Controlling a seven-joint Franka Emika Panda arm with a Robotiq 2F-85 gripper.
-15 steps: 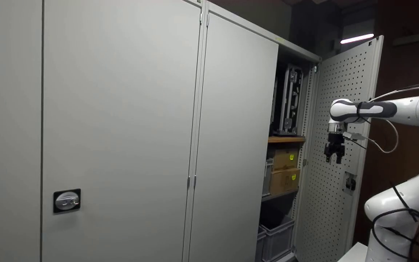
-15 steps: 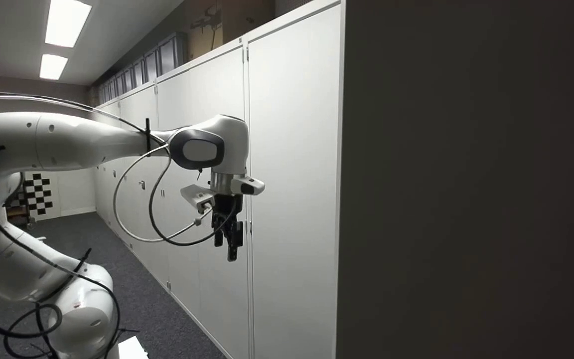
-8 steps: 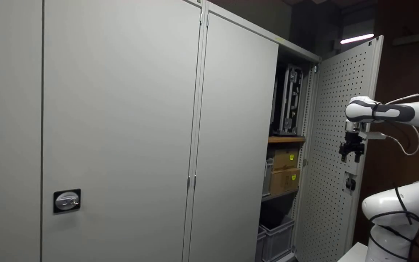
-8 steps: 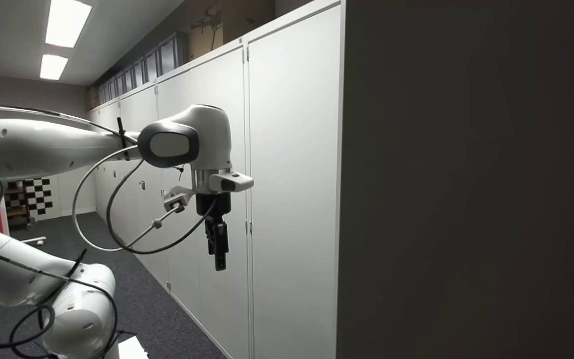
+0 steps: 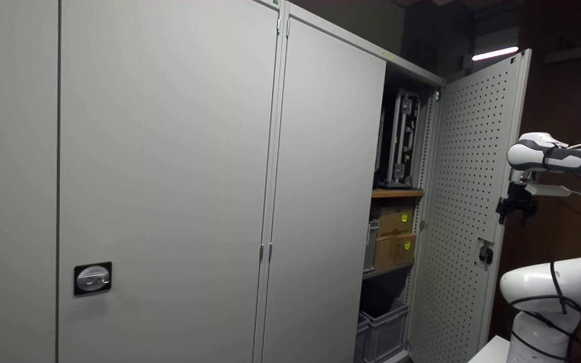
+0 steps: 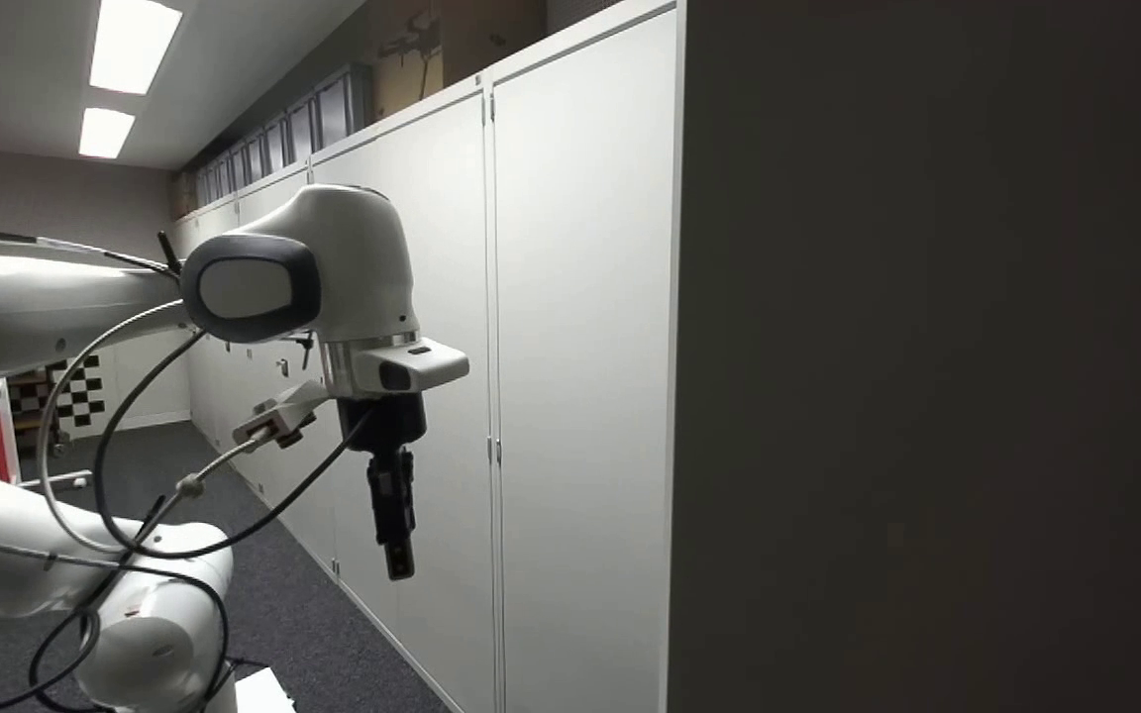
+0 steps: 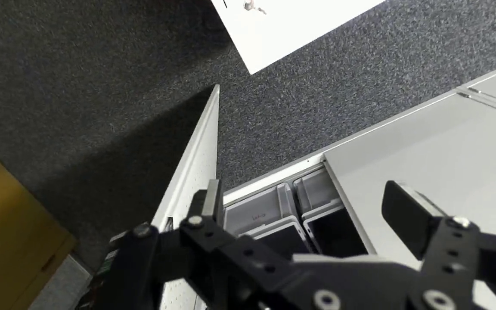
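Observation:
My gripper is open and holds nothing; it points down in the air. Its black fingers stand wide apart in the wrist view. In an exterior view the gripper overlaps the free edge of the open cabinet door, above that door's lock; no contact shows. The door has a perforated inner face and also shows in the wrist view, behind the left finger. In an exterior view the gripper hangs before the row of cabinets, seen edge-on.
A closed door stands beside the opening. Inside are cardboard boxes, grey bins and a metal-framed object. A white surface lies under the arm base. A yellow-brown piece of furniture shows in the wrist view.
The arm has drawn back, rightward in one exterior view and leftward and lower in the other, so the gripper moved towards the door's free edge and past it. The doors have not moved.

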